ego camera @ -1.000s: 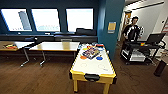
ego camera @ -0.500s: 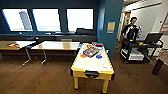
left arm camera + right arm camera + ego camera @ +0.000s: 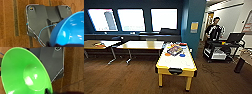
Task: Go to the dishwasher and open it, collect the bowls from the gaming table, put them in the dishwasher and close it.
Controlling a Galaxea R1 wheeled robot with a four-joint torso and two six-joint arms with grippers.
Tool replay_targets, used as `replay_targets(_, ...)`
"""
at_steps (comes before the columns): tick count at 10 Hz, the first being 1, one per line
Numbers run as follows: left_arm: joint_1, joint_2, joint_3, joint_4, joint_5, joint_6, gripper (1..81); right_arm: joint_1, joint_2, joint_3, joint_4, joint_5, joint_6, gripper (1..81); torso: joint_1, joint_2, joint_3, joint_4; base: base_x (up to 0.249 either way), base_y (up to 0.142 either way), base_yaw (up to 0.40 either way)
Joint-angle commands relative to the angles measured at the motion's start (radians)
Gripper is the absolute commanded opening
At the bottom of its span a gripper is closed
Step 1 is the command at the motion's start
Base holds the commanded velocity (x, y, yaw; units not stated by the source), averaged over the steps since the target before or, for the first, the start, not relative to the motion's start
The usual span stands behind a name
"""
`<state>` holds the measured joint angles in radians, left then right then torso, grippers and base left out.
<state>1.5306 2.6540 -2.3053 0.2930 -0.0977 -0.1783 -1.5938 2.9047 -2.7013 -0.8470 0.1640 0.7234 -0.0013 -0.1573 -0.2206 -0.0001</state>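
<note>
Gripping a glossy blue bowl (image 3: 70, 30) left and a lime-green bowl (image 3: 26, 72) right, your claws hang over brown wood floor (image 3: 129, 77) near the yellow-rimmed gaming table (image 3: 177, 65).

Open wood floor (image 3: 121, 77) lies at 9 o'clock of the gaming table (image 3: 176, 61), and more at 3 o'clock toward the black cart (image 3: 220, 48). On the white top, a game box (image 3: 175, 50) and flat bowls (image 3: 168, 54) crowd the 12 o'clock end; the 6 o'clock half is bare. Wooden desks (image 3: 141, 45) block the way at 10 o'clock, a blue pillar (image 3: 192, 25) at 1 o'clock, a person (image 3: 214, 30) behind the cart.
</note>
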Motion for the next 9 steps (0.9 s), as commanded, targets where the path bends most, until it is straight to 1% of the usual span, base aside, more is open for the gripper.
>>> replay_targets(1, -0.037, -0.023, 0.003, 0.018, 0.046, 0.01, 1.0, 0.031, -0.014, -0.004, -0.014, -0.029, -0.002, 1.0, 0.001, 0.0, 0.0, 0.0, -0.129, 0.0, 0.0)
replay_targets(2, -0.037, -0.023, 0.003, 0.02, 0.046, 0.01, 1.0, 0.033, -0.014, -0.004, -0.014, -0.029, -0.002, 1.0, 0.001, 0.0, 0.0, 0.0, -0.082, 0.0, 0.0)
replay_targets(7, -0.037, -0.02, 0.003, 0.017, 0.043, 0.01, 1.0, 0.034, -0.013, -0.004, -0.012, -0.029, -0.001, 1.0, 0.001, -0.001, 0.0, 0.0, 0.0, 0.0, 0.0)
replay_targets(9, -0.031, -0.023, 0.003, 0.014, 0.003, 0.008, 1.0, 0.033, -0.013, -0.004, -0.01, -0.029, -0.001, 1.0, 0.001, -0.001, 0.0, 0.0, 0.0, 0.0, 0.0)
